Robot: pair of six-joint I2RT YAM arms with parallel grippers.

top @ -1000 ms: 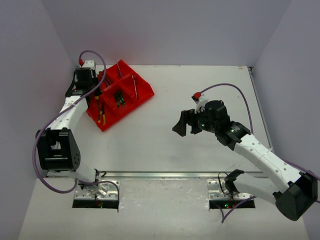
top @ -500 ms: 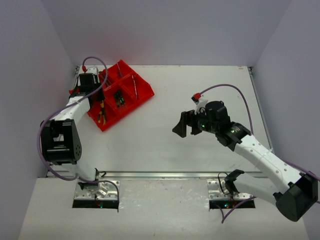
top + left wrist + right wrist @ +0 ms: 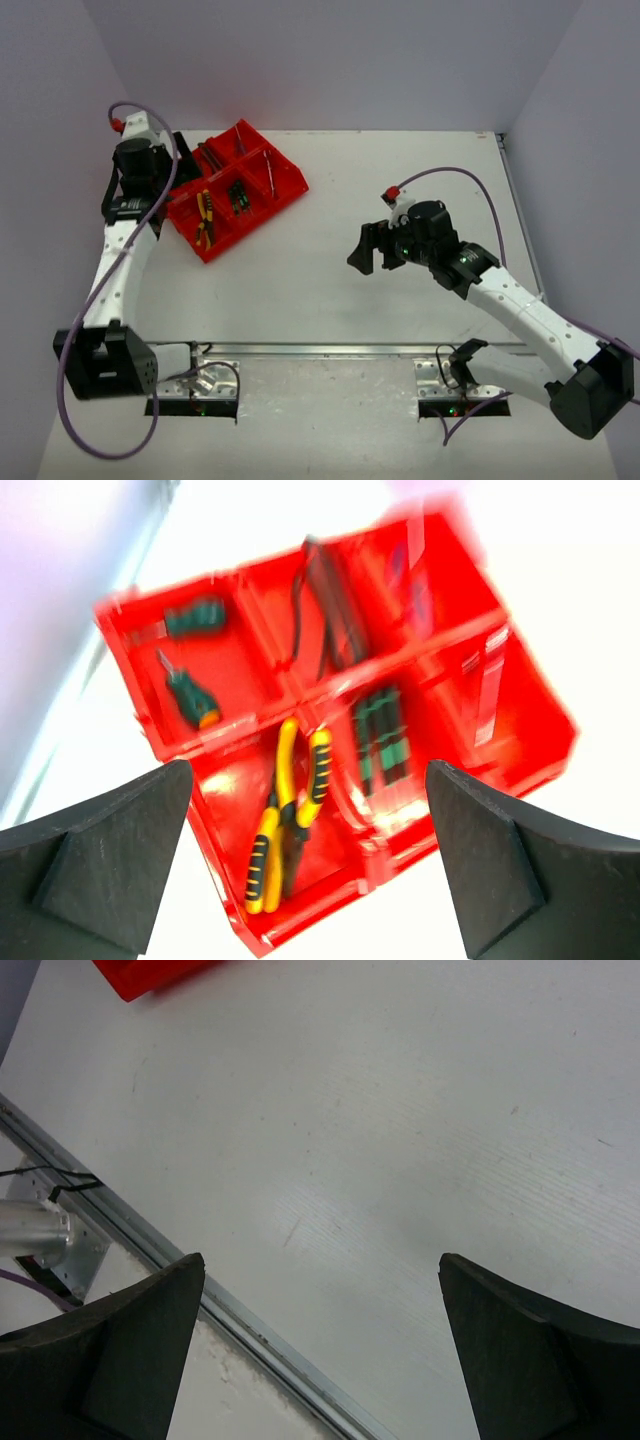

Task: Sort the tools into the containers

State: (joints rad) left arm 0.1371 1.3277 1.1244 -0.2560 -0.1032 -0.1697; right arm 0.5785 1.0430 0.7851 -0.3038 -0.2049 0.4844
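Note:
The red divided tray [image 3: 260, 218] [image 3: 319, 904] stands at the far left of the table. Its compartments hold tools: yellow-handled pliers [image 3: 285, 820] [image 3: 204, 222], green-black screwdrivers [image 3: 380, 745] [image 3: 238, 197], two stubby screwdrivers [image 3: 190, 690], dark-handled tools [image 3: 330, 610], a blurred blue tool [image 3: 410, 580] and a silver wrench [image 3: 268, 170]. My left gripper [image 3: 182, 160] [image 3: 310, 880] hangs open and holds nothing, just off the tray's left side. Open too, my right gripper [image 3: 368, 248] [image 3: 320, 1350] hovers over bare table right of centre, far from the tray.
A metal rail [image 3: 250, 1330] runs along the table's near edge, with the arm bases in front of it. One red tray corner [image 3: 150, 975] shows at the top left of the right wrist view. Grey walls close in the left, back and right sides.
My left gripper has opened and pulled back up and to the left, off the tray. The yellow pliers now lie uncovered in their compartment. The right arm has hardly moved.

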